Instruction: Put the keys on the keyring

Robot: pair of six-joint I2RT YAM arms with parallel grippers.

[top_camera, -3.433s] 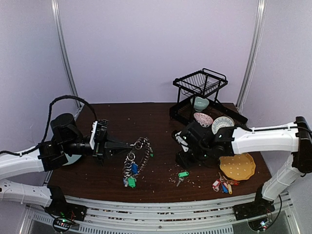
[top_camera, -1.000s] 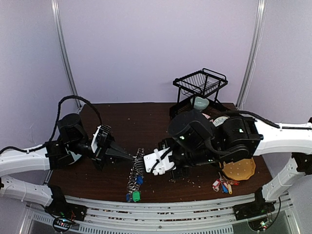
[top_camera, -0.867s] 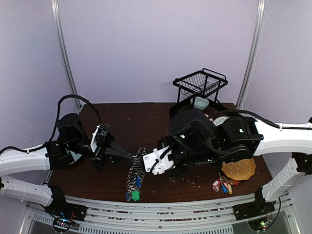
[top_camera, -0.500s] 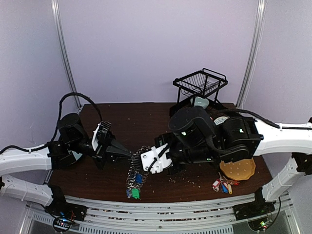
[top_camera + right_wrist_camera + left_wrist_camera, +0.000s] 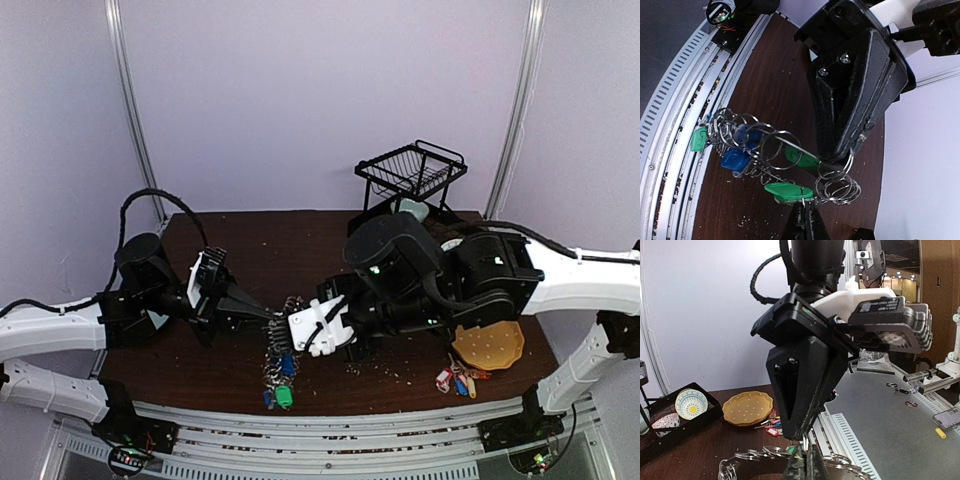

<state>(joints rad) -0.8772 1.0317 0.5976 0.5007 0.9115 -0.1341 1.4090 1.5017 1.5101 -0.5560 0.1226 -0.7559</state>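
The keyring [image 5: 284, 338], a silver ring strung with many small loops, hangs over the table's front middle. Green [image 5: 283, 397] and blue [image 5: 287, 365] keys dangle from it. My left gripper [image 5: 272, 316] comes in from the left and is shut on the keyring's wire [image 5: 769, 452]; its fingertips [image 5: 799, 466] meet at the bottom of the left wrist view. My right gripper [image 5: 293, 324] faces it tip to tip. In the right wrist view the right gripper [image 5: 804, 204] is shut on the thin loop of a green key [image 5: 788, 191] lying against the keyring [image 5: 790, 148].
A yellow plate [image 5: 487, 343] lies at the right front. A loose bunch of red, yellow and blue tagged keys [image 5: 457, 380] lies beside it. A black dish rack [image 5: 412, 170] with bowls stands at the back right. Crumbs dot the table.
Since the earliest frame my right arm has swung left from mid-table to the keyring, and the green key that lay there no longer shows. Over the last second both grippers rose slightly.
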